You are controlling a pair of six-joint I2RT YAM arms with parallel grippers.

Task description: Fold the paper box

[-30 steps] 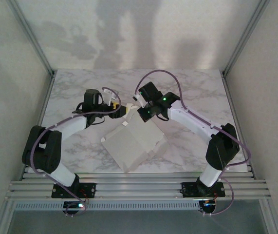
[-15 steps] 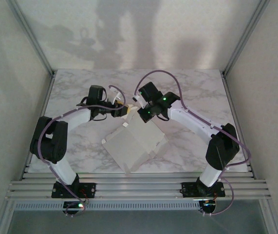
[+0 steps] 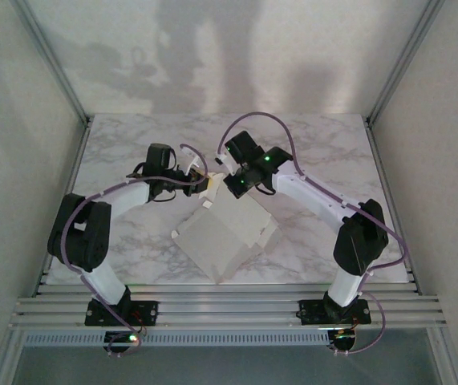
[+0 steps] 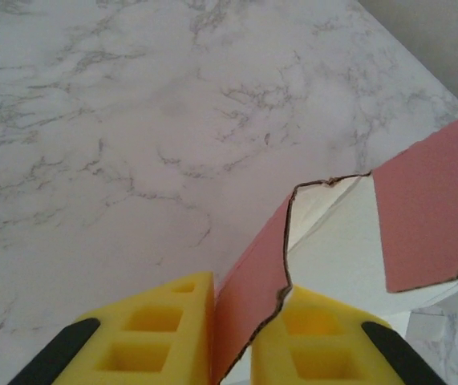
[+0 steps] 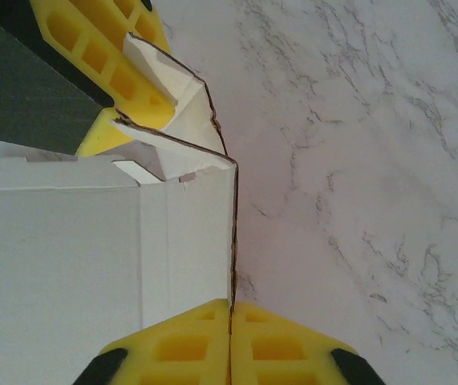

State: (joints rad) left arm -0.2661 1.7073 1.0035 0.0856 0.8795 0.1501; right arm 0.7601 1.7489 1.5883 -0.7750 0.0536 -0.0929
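My left gripper (image 4: 245,325) pinches a thin pink flap (image 4: 249,269) with a ragged die-cut edge; my right gripper (image 5: 230,333) clamps an off-white wall (image 5: 188,241) of the paper box (image 3: 224,233), half-formed on the veined marble table (image 3: 132,144)

Far-side table (image 3: 325,136) free; paper box (image 3: 224,237) blocks ctr.

Seen from above, the left gripper (image 3: 207,186) and right gripper (image 3: 229,191) meet the paper box (image 3: 224,237) near the tabletop's (image 3: 333,144) middle, their fingertips too small to make out. Both wrist views cut off the box and the yellow fingers (image 4: 156,337) at the picture's edge. Whether the left pads truly pinch the flap (image 4: 249,281) is unclear.
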